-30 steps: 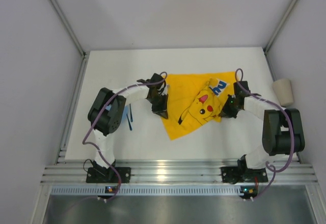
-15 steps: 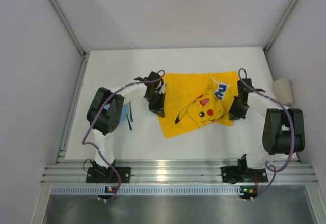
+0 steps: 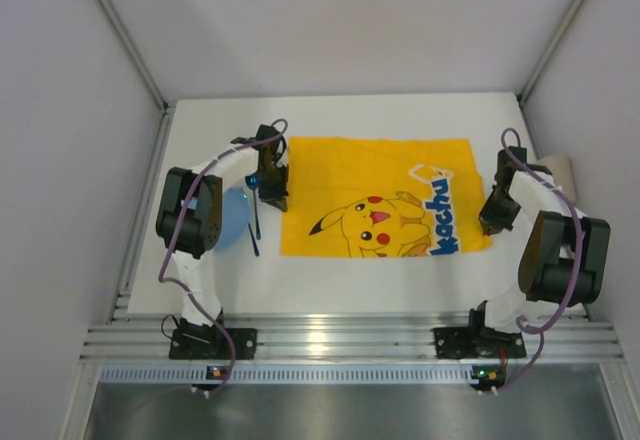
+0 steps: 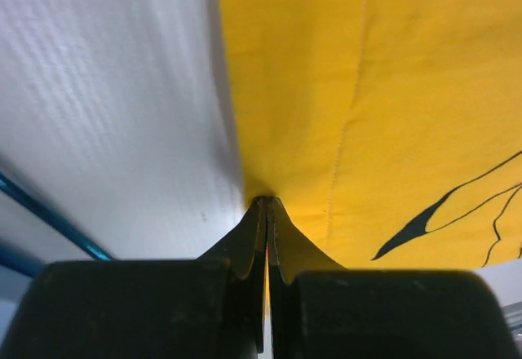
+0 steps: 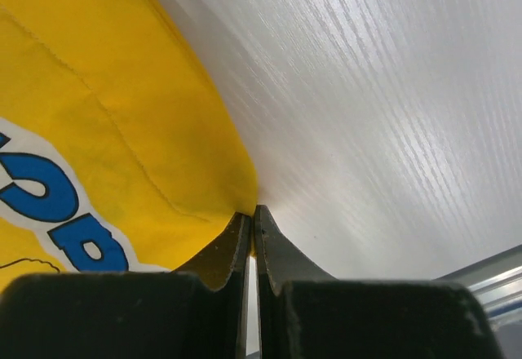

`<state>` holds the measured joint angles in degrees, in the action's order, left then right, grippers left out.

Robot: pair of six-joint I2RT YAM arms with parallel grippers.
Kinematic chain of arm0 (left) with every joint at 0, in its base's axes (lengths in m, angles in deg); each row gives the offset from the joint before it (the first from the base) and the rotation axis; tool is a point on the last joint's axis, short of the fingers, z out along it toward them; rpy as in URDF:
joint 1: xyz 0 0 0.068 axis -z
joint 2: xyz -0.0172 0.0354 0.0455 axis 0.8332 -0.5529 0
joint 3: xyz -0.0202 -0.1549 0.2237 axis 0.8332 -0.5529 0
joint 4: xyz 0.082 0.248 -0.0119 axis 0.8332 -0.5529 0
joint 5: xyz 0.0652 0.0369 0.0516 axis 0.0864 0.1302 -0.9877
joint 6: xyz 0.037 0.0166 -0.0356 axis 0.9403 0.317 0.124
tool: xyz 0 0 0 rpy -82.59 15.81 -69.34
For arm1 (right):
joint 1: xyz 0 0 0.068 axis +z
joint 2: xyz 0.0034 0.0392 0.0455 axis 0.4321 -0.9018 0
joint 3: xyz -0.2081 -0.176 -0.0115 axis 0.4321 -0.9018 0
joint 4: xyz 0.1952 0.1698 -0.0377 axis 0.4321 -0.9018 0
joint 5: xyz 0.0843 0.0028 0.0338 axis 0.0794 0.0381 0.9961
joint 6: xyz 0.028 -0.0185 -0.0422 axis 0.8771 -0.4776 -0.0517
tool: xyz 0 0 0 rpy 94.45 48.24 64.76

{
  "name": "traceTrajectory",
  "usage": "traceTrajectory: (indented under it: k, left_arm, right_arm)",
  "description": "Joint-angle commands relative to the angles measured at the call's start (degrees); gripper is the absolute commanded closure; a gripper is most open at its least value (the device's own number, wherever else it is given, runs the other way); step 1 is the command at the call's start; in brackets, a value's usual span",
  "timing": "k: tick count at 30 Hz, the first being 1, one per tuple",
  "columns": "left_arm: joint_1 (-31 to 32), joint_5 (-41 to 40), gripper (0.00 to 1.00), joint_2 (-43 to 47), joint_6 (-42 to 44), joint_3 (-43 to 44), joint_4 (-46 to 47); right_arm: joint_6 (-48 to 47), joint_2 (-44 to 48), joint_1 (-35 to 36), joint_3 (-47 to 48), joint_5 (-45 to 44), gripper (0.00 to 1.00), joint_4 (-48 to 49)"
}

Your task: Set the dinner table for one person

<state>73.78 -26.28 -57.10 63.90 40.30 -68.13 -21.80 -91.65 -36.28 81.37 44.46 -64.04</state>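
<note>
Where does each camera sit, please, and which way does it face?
Top: overhead at the near edge, facing down at the table; both arms show.
Left wrist: faces along the shut left gripper pinching the yellow cloth.
Right wrist: faces along the shut right gripper pinching the cloth's other end.
Shared: cloth and table in all.

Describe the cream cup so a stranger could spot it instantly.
Start at the white table, with the yellow Pikachu cloth spread across it. Follow the table's right edge, beside the right arm: the cream cup is the only pale, rounded item there.
</note>
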Motion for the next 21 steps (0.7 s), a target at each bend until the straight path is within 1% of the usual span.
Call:
traceTrajectory:
  k: [1,2,3,5,6,8,9,10,11,12,14,15,17,18,19,20,21]
  left_arm:
    - [-1.43,-3.44,1.00,-1.00,2.48,1.65,-2.41]
    - [-1.44,-3.18,1.00,-0.82,2.56,1.57,-2.33]
    - [-1.44,-2.92,1.00,-0.38,2.30,1.22,-2.06]
    - [-1.44,-1.34,1.00,0.41,0.99,0.69,-1.71]
    - [-1.44,-0.81,1.00,0.93,0.37,0.42,-1.45]
    - [-1.35,-0.11,1.00,3.31,-1.56,-0.02,-0.39]
    - [-1.35,0.16,1.00,4.18,-2.09,0.16,-0.22]
    - [-1.35,0.33,1.00,6.02,-2.70,0.77,0.31]
    - [-1.35,0.42,1.00,6.91,-3.58,1.30,0.40]
    - [-1.26,0.51,0.99,7.79,-3.94,1.91,0.66]
    - [-1.08,-0.10,0.85,10.16,-4.64,4.02,0.93]
    - [-1.00,-0.02,0.66,11.56,-4.73,5.42,1.10]
    - [-0.82,0.25,0.49,12.80,-4.91,6.31,1.72]
    - [-0.65,0.59,0.40,13.94,-5.08,6.75,1.89]
    - [-0.64,0.95,0.36,14.38,-5.17,6.66,1.98]
    - [-0.64,1.21,0.32,14.91,-5.26,6.31,2.42]
    - [-0.47,2.00,0.30,15.96,-5.26,5.01,2.77]
  right_arm:
    - [-1.02,-0.75,-0.57,5.07,-2.26,1.00,-1.77]
    - [-1.29,-0.66,-0.49,5.51,-2.17,1.00,-1.69]
    - [-1.38,-0.57,-0.57,6.13,-2.00,0.94,-2.03]
    - [-1.64,-0.05,-0.57,7.01,-1.47,0.86,-2.65]
    - [-1.73,0.22,-0.57,8.06,-1.38,0.67,-2.91]
    - [-1.73,1.62,-0.57,9.55,-0.50,0.41,-4.05]
    - [-1.64,2.15,-0.57,11.74,-0.24,0.18,-4.49]
    - [-1.55,2.68,-0.57,12.98,0.46,0.06,-5.02]
    - [-1.47,3.46,-0.57,14.47,0.73,0.01,-5.46]
    - [-1.38,3.65,-0.49,17.88,0.90,0.00,-6.68]
    - [-0.86,3.56,-0.48,21.58,0.47,0.00,-8.53]
    - [-0.59,3.30,-0.48,25.43,-1.10,0.00,-9.24]
    - [0.63,1.90,-0.57,31.06,-3.65,0.00,-10.90]
    - [0.90,1.02,-0.66,32.92,-6.36,0.00,-11.35]
    - [1.69,-1.51,-0.83,35.11,-7.87,0.00,-12.22]
    - [1.87,-3.10,-1.10,39.40,-8.93,0.00,-13.80]
    - [2.05,-4.95,-2.06,41.53,-9.72,0.00,-14.34]
